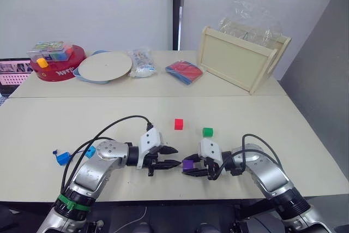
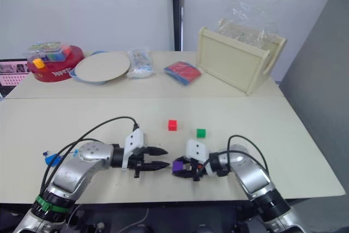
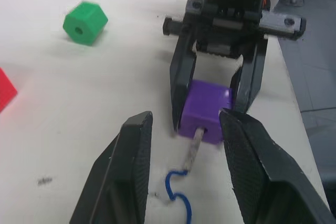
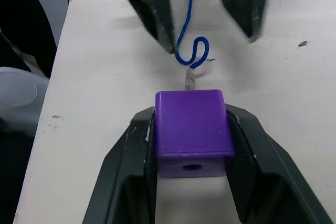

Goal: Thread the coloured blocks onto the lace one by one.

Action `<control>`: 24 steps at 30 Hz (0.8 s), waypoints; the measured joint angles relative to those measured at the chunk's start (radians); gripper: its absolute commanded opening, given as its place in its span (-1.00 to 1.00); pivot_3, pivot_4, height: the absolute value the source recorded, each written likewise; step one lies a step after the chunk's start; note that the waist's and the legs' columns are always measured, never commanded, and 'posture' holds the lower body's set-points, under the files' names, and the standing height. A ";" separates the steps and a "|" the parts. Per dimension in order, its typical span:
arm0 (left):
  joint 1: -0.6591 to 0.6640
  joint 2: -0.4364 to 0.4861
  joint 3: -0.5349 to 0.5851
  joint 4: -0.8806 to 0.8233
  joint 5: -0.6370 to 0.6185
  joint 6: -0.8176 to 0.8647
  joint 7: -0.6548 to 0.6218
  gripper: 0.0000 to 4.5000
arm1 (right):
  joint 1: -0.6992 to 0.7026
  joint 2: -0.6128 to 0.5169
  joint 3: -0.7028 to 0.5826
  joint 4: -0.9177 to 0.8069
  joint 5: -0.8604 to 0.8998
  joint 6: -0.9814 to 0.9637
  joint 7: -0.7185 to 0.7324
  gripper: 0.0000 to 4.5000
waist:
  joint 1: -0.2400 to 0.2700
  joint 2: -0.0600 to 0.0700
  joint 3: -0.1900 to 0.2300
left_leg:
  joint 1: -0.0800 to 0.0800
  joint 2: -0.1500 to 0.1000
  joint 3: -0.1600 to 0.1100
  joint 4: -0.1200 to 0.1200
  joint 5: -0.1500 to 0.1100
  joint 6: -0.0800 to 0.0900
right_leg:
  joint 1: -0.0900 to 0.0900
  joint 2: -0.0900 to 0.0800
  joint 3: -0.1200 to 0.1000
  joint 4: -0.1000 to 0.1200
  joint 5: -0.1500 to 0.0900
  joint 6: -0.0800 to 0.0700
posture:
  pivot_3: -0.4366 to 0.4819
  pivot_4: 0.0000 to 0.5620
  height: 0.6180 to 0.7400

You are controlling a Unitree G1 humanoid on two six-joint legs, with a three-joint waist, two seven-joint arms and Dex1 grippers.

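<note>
Right claw: clamped on the purple block, one finger on each side face, block held just off or on the counter near its front edge. From my feed the block's hole faces the left claw.

Left claw: fingers apart, gripping nothing. It points at the purple block, tips just short of it on either side.

Lace: the pale stiff tip sits at the mouth of the purple block's hole, touching it. I read it as just entered, though I cannot tell how far it goes in. Behind the tip the dark blue cord curls in a small loop on the counter between the left claw's fingers.

Other blocks, head view: red block at about 12 o'clock from the two claws, loose on the counter. Green block at about 1 o'clock, near the red one but apart. Two blue blocks lie close together at 9 o'clock, beside the left arm's elbow.

Far counter: wooden tray at 1 o'clock, flat red-and-blue packet at 12, white plate at 11.
</note>
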 measured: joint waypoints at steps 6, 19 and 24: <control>0.039 0.061 -0.023 0.047 0.080 -0.107 -0.015 -0.06 | 0.000 0.000 0.000 0.000 0.001 0.001 -0.007 -0.47 | 0.003 0.000 0.000 | 0.000 0.000 0.000 0.000 0.000 0.000 | 0.000 0.000 0.000 0.000 0.000 0.000 | -0.05 -0.47 1.00; 0.018 0.003 -0.051 0.109 0.149 -0.234 -0.006 -0.99 | 0.004 -0.006 -0.001 -0.014 0.002 0.019 -0.018 -0.47 | 0.005 0.000 0.000 | 0.000 0.000 0.000 0.000 0.000 0.000 | 0.000 0.000 0.000 0.000 0.000 0.000 | -0.05 -0.47 1.00; -0.003 -0.028 -0.067 0.132 0.150 -0.235 -0.013 -0.99 | 0.013 -0.011 -0.003 -0.027 0.003 0.026 -0.028 -0.47 | 0.007 0.000 0.000 | 0.000 -0.001 0.000 0.000 0.000 0.000 | 0.001 -0.001 0.000 -0.001 0.000 0.000 | -0.05 -0.47 1.00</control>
